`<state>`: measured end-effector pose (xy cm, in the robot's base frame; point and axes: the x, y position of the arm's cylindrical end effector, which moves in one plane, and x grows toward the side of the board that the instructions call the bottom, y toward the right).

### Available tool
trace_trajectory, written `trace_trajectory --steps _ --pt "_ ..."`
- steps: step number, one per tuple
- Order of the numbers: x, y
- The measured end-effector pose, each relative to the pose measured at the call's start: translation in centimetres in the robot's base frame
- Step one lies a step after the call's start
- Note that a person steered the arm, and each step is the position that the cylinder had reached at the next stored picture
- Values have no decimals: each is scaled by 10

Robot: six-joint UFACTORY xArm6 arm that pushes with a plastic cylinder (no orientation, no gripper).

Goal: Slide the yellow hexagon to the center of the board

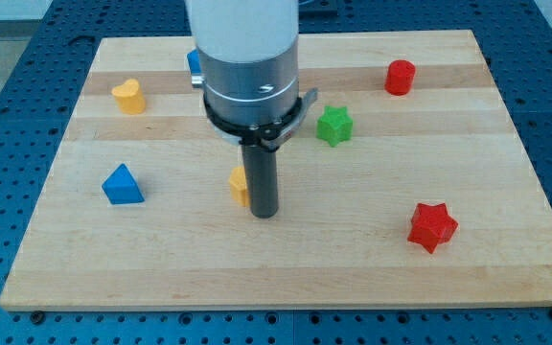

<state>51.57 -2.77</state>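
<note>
Writing: I am seeing no brand, label or readable lettering anywhere in the camera view.
Pincer: my arm is carrying none; it is ending in a straight dark rod, so nothing is being opened, closed or clamped.
My tip [265, 214]: it is resting on the wooden board [286, 278] a little to the view's left of the middle, and it is touching, or sitting just beside, the yellow block's right-hand side.
Yellow hexagon [239, 185]: it is lying just to the view's left of the rod, partly hidden behind it, so I cannot make out its full shape.
Blue triangle [123, 185]: it is sitting well to the view's left of the tip.
Yellow heart [129, 97]: it is sitting near the upper left.
Blue block [193, 63]: only a sliver is showing beside the arm's housing at the top.
Green star [333, 126]: it is sitting up and to the right of the tip.
Red cylinder [400, 77]: it is sitting at the upper right.
Red star [432, 226]: it is sitting at the lower right, well apart from the tip.
</note>
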Motion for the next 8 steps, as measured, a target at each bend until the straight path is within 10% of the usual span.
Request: trace_trajectory --steps 2,4,8 --pt "67 -53" --pt "-49 -52" --pt "-50 -19"
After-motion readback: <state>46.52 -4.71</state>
